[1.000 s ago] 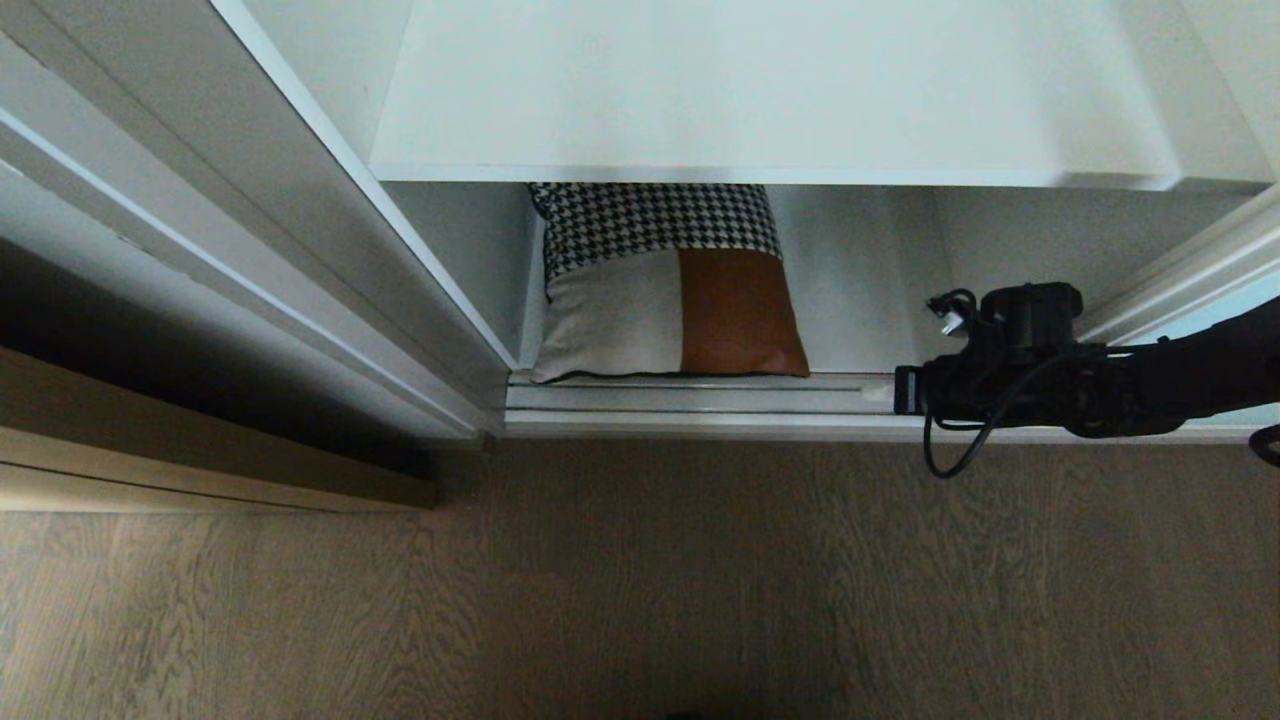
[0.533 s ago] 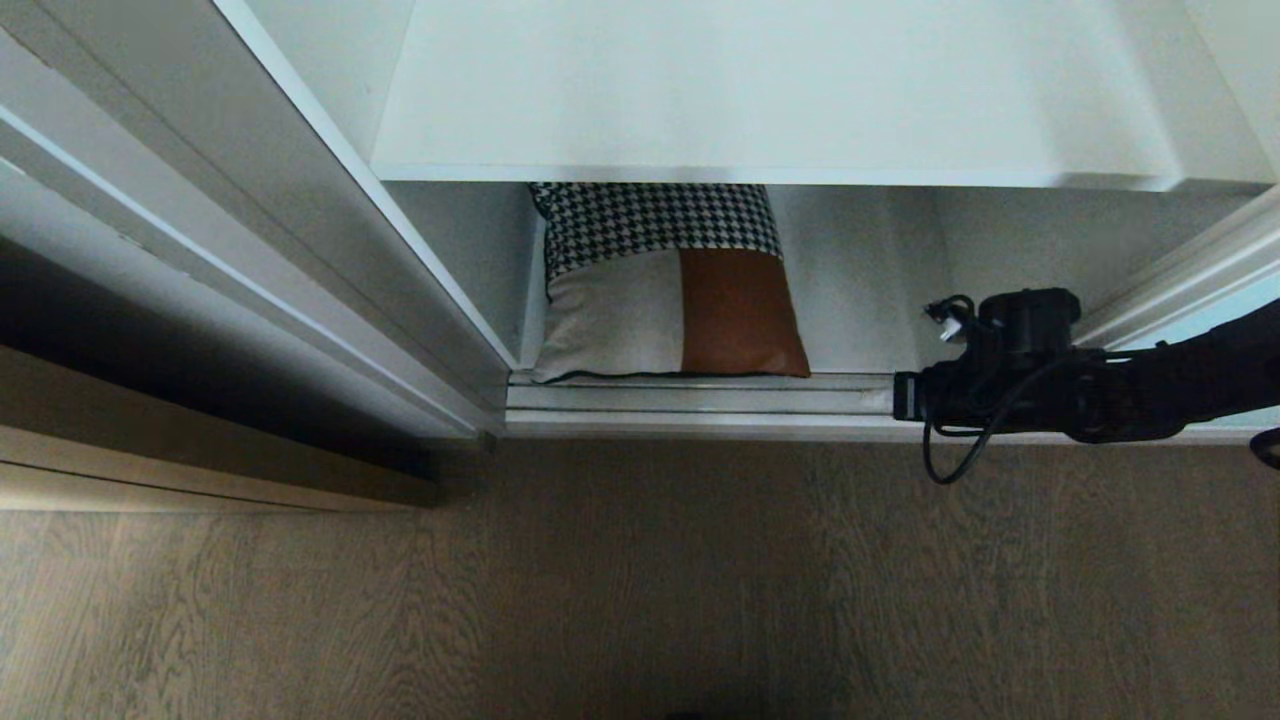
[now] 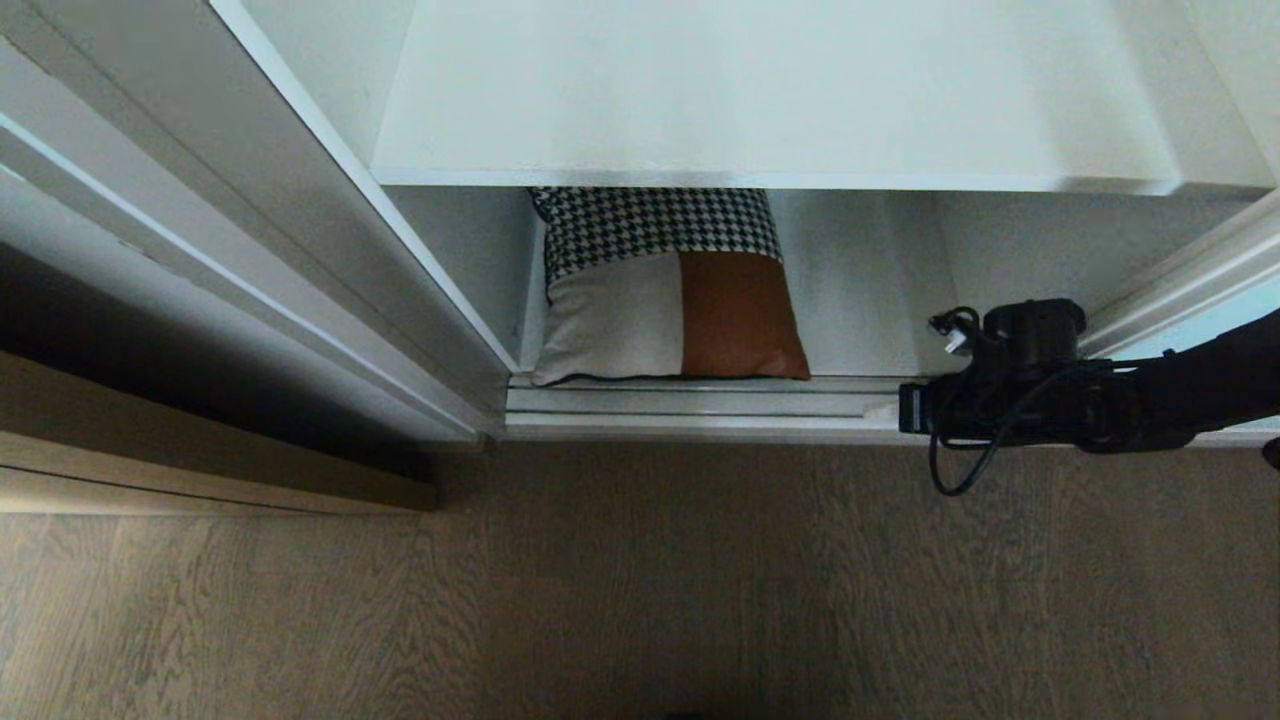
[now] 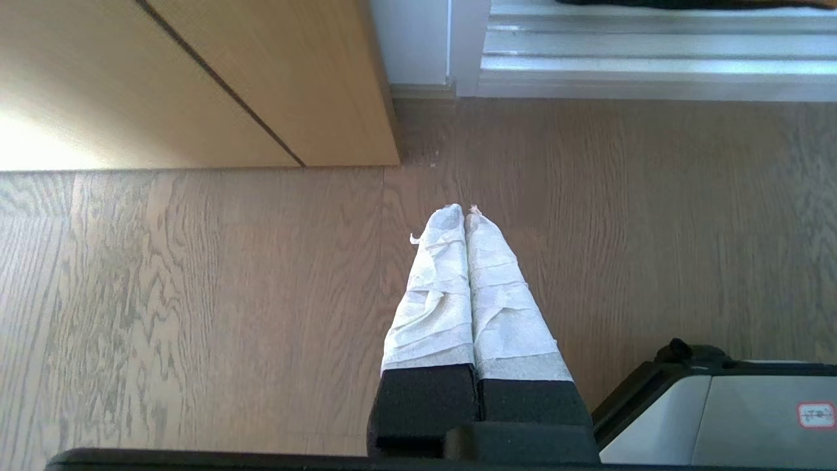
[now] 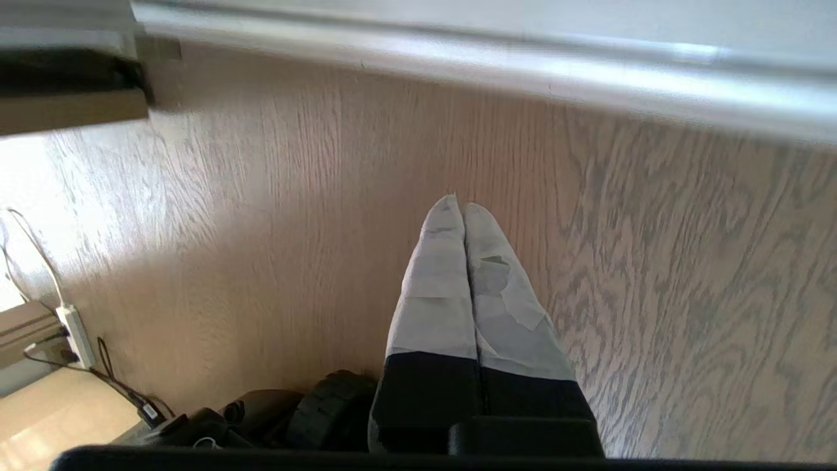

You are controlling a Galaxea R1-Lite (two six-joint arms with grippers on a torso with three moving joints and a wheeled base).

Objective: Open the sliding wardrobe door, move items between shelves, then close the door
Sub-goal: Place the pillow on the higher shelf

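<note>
The patchwork cushion (image 3: 665, 300) lies on the lowest of the shelves (image 3: 860, 300), at the left of the wardrobe opening, under a bare white shelf (image 3: 770, 90). The sliding wardrobe door (image 3: 1235, 310) shows as a pale-blue strip at the far right, pushed aside. My right arm (image 3: 1040, 400) reaches in from the right over the floor track (image 3: 700, 405), well right of the cushion. The right gripper (image 5: 463, 206) is shut and holds nothing, above the wood floor beside the track (image 5: 523, 59). My left gripper (image 4: 464, 209) is shut and empty, parked low over the floor.
A tan wood door (image 3: 200, 470) stands left of the wardrobe side panel (image 3: 330, 200). Wood floor (image 3: 700, 580) fills the foreground. My base (image 4: 732, 412) sits near the left gripper. A power strip with cables (image 5: 75, 333) lies on the floor.
My right arm has drifted slightly toward the floor side of the track, away from the wardrobe opening. The cushion and the door have not moved.
</note>
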